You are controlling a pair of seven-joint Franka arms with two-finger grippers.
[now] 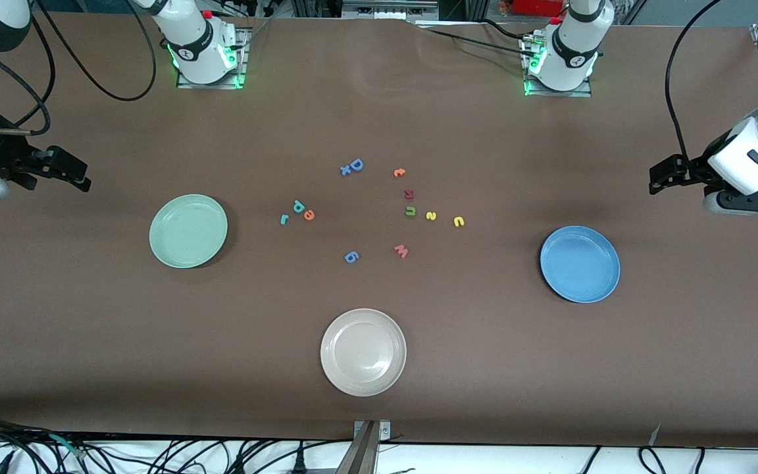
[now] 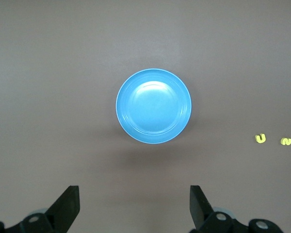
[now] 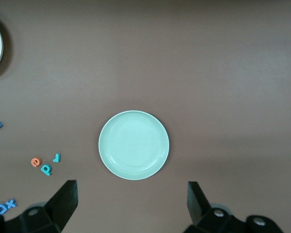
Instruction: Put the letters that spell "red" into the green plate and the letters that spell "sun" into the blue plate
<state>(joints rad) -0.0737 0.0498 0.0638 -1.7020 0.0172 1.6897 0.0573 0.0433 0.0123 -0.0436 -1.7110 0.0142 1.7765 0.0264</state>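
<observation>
The teal "r", teal "d" and orange "e" lie together on the table, between the green plate and the table's middle. The olive "u", yellow "s" and yellow "n" lie in a row toward the blue plate. Both plates are empty. My right gripper hangs open above the right arm's end of the table, looking down on the green plate. My left gripper hangs open at the left arm's end, above the blue plate.
A cream-white plate sits nearer the front camera than the letters. Other loose letters lie around: a blue "D" with a small blue "x", an orange letter, a dark red one, a salmon "w" and a blue one.
</observation>
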